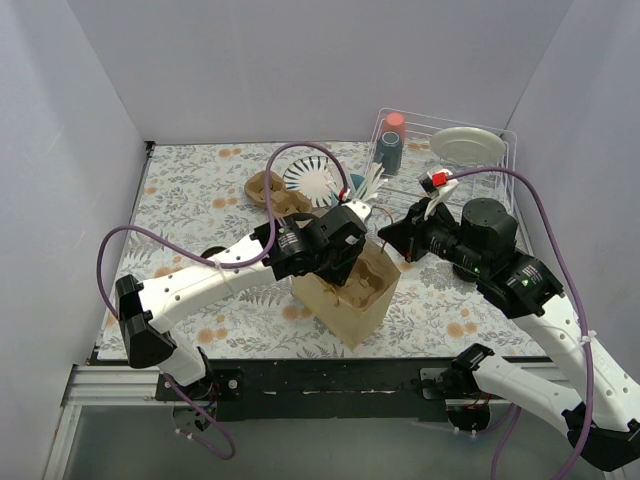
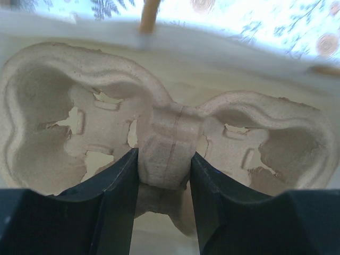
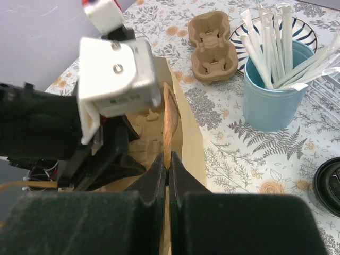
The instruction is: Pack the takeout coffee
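Our left pincer (image 2: 163, 156) grips the cup carrier (image 2: 170, 125) by its centre ridge, inside the paper bag (image 1: 352, 312), while our right pincer (image 3: 168, 160) pinches the bag's handle.

Wire rack (image 1: 508, 150) back right, pale plate (image 1: 467, 145) inside.

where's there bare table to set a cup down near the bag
Back left, between the wall and the spare carrier, the table is bare. Another patch lies front right, between the bag and the right arm. Crowded: back right, with plate, straw cup and rack.
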You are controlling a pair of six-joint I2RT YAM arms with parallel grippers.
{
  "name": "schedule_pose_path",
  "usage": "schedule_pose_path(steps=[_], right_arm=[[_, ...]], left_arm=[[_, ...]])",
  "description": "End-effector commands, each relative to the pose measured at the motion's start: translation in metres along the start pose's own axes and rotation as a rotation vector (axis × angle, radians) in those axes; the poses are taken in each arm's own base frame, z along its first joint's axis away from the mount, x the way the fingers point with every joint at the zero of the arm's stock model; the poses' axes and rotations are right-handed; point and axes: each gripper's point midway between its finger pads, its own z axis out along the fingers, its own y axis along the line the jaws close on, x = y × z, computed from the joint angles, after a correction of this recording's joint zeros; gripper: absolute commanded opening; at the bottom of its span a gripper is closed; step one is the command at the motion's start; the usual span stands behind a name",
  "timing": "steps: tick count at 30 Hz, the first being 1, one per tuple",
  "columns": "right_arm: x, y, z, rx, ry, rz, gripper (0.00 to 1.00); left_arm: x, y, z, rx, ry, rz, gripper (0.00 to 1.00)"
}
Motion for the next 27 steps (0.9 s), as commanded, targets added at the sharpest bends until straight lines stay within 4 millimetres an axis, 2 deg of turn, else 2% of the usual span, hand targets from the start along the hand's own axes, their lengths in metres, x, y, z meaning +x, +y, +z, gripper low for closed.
schedule_pose_path(steps=[1, 4, 11, 17, 20, 27], right_arm=[[-0.01, 0.004, -0.001, -0.02, -0.053, -0.007, 0.01], [-0.008, 0.003, 0.001, -0.021, -0.05, -0.002, 0.01], [-0.003, 0.001, 0.001, -0.014, -0.046, 0.001, 0.01], [-0.002, 0.0, 0.0, -0.007, -0.044, 0.0, 0.01], [0.001, -0.001, 0.001, -0.007, -0.038, 0.003, 0.01], [-0.003, -0.004, 0.004, 0.005, -0.04, -0.034, 0.01]], left_arm=[[0.016, 0.0, 0.006, -0.001, 0.018, 0.007, 0.4], [0.017, -0.001, 0.008, -0.007, 0.022, 0.008, 0.41], [0.012, 0.004, 0.001, -0.03, 0.0, -0.003, 0.58], [0.012, 0.007, -0.007, -0.025, -0.018, -0.03, 0.64], [0.007, 0.005, -0.013, -0.016, -0.03, -0.041, 0.68], [-0.027, -0.009, -0.046, 0.074, -0.123, -0.108, 0.71]])
